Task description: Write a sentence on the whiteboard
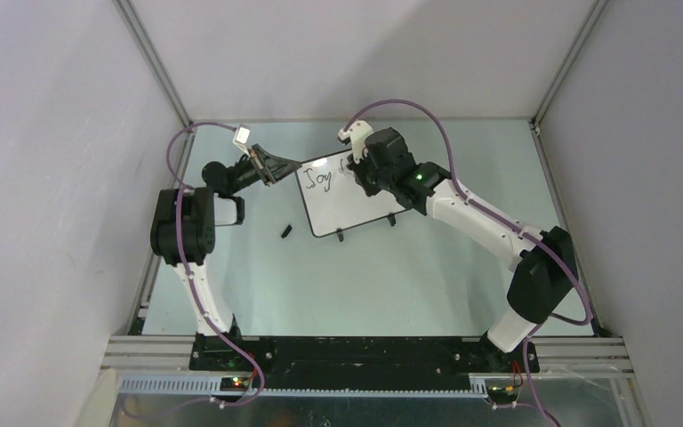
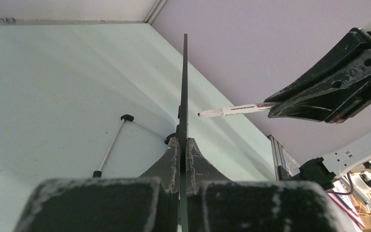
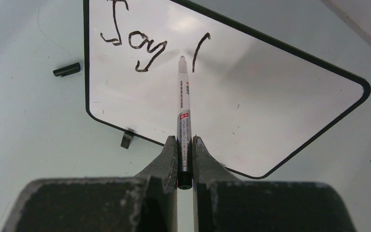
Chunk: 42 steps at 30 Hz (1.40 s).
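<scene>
On the far half of the pale green counter (image 1: 365, 285), the whiteboard (image 1: 347, 209) stands between the two arms, with its two small black feet along the near edge. The left fingers (image 1: 277, 166) are closed on the board's left rim. In the left wrist view the whiteboard (image 2: 185, 87) shows edge-on as a thin dark line, pinched between the left fingers (image 2: 176, 145).

The right fingers (image 1: 356, 169) reach over the board's upper part and are clamped on a marker pen (image 3: 184, 116), a white barrel with a red band and a black rear end. In the right wrist view the right fingers (image 3: 174, 145) grip the pen near its rear, and its nib points at the whiteboard (image 3: 251, 106).

The sentence (image 3: 135, 43) so far reads "Joy", followed by one curved stroke just right of the nib. It sits near the board's top left, where the top view shows it as the sentence (image 1: 318, 181).

From the left wrist camera the marker pen (image 2: 232, 110) juts out of the right fingers (image 2: 280, 104), its nib just beside the board face with a slight gap showing.

A small black cap (image 1: 286, 232) lies on the counter just left of the board, apart from it. The cap (image 3: 67, 70) also appears in the right wrist view, as does one foot (image 3: 126, 139) under the board's rim.
</scene>
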Available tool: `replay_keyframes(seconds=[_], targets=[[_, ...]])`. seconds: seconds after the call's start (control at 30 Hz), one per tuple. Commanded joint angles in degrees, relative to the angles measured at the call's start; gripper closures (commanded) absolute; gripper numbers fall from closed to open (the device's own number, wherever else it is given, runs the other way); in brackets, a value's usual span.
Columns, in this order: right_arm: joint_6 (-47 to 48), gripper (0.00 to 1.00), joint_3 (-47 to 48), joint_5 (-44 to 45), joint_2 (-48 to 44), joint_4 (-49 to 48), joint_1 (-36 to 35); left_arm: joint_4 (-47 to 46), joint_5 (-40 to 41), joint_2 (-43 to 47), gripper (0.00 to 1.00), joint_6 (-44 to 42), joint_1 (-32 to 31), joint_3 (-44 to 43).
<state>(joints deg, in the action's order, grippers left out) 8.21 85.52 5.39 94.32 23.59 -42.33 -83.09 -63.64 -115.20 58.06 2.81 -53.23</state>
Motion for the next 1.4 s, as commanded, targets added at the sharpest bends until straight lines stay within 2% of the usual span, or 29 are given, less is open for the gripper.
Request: replay_keyframes(seconds=[0.0, 1.37], targets=[[0.58, 1.0, 2.56, 0.9, 1.08, -2.05, -0.39, -4.27, -1.38, 0.76, 1.0, 0.18, -0.16, -1.12], [0.57, 1.0, 3.96, 5.39, 3.63, -3.19, -0.73, -4.27, -1.41, 0.85, 1.0, 0.12, -0.14, -1.16]])
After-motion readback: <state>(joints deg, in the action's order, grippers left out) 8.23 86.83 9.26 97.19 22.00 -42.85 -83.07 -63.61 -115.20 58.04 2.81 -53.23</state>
